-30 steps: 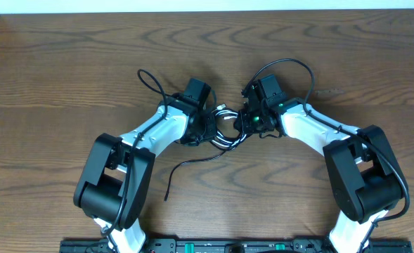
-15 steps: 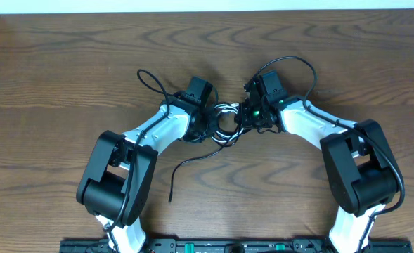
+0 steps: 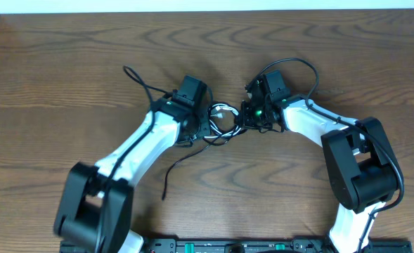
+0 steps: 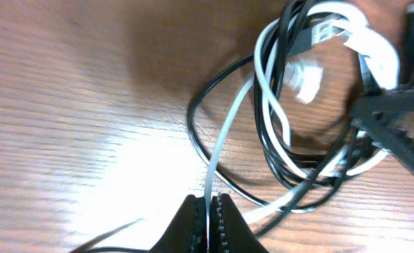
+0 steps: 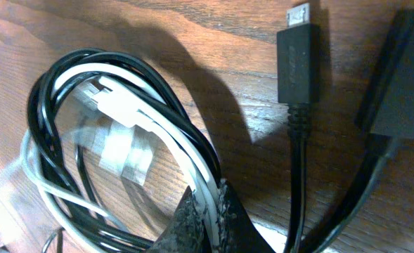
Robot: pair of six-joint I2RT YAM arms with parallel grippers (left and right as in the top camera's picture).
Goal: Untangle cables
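Nearest the robot's base, a loose tail of the black cable [image 3: 175,169] trails out of the tangle [image 3: 221,123] toward the near edge and lies flat on the surface [image 3: 66,70], a dark brown wood with long wavy grain and a soft sheen.

The tangle sits between the two arms. The left arm [image 3: 136,147] and right arm [image 3: 312,123] have smooth white shells with black joints.

On the tangle's left side, the left gripper [image 4: 208,211] has its matte black, ridged jaws pinched tight on a single strand of the white cable [image 4: 214,165]. On the tangle's right side, the right gripper [image 5: 208,207] has its rough black jaws closed on a white strand too, with a black strand pressed just beside it.

Both cords are thin, round and glossy. They are wound into a few overlapping loops, black over white in places and white over black in others. A small translucent white plug [image 5: 119,105] rests inside the loops. What looks like a second white plug lies just below it.

A flat, rectangular black plug [image 5: 299,60] with a small metal tip lies outside the tangle, on its right.

Beyond the tangle the wood runs on bare to the far edge.
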